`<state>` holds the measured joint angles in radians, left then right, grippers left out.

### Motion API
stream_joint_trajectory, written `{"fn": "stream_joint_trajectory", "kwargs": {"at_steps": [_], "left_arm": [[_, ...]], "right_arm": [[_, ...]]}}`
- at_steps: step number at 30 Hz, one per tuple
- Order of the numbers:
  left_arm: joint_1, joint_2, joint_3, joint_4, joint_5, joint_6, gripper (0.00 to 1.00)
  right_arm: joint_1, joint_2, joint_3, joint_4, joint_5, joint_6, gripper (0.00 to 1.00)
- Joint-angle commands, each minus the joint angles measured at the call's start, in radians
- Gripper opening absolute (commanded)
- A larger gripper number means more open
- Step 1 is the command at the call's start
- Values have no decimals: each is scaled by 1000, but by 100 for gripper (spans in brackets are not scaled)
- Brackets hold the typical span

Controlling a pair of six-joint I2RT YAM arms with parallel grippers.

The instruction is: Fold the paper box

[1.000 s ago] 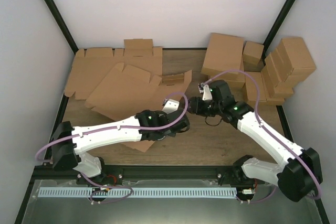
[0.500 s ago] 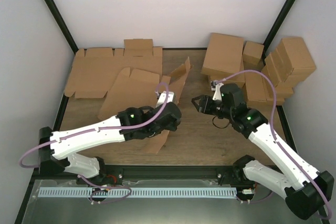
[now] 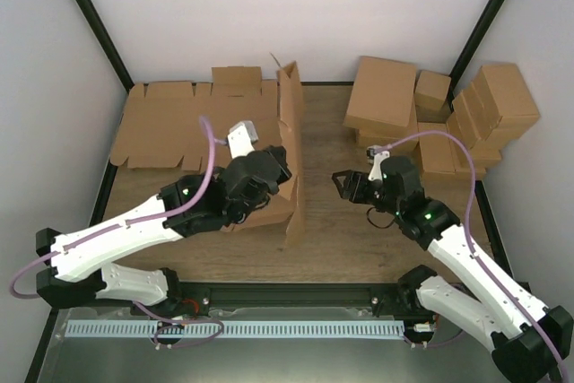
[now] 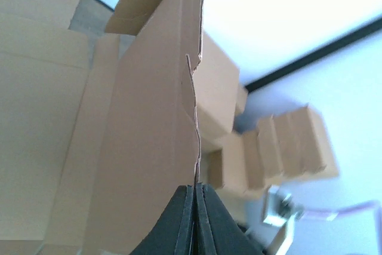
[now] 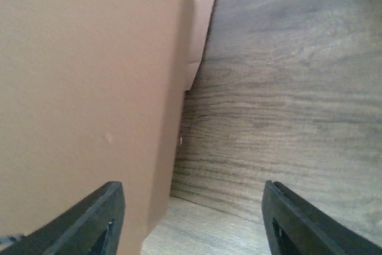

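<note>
The paper box (image 3: 291, 145) is a plain brown cardboard blank, lifted on edge and standing nearly upright in the middle of the table. My left gripper (image 3: 273, 168) is shut on its edge; in the left wrist view the thin cardboard edge (image 4: 194, 117) runs straight up out of the closed left gripper (image 4: 196, 186). My right gripper (image 3: 345, 184) is open and empty, just right of the blank and apart from it. In the right wrist view the blank's brown face (image 5: 89, 88) fills the left half, between the spread fingertips (image 5: 110, 207).
Flat brown blanks (image 3: 179, 118) lie stacked at the back left. Closed brown boxes (image 3: 381, 96) and more (image 3: 493, 105) are piled at the back right. Bare wooden table (image 3: 359, 239) lies in front of the right gripper. Black frame posts stand at both back corners.
My left gripper has lifted the blank from lying flat to standing on edge and moved back and left. My right gripper has drawn back to the right and opened.
</note>
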<state>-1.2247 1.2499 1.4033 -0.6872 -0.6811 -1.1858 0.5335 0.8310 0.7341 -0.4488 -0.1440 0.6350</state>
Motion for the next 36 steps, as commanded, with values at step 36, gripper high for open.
{"fn": "stream_joint_trajectory", "kwargs": {"at_steps": [36], "left_arm": [[172,163,176,-17,-178,-186,4]], "right_arm": [[238,-194,-207,427,-80,-448,99]]}}
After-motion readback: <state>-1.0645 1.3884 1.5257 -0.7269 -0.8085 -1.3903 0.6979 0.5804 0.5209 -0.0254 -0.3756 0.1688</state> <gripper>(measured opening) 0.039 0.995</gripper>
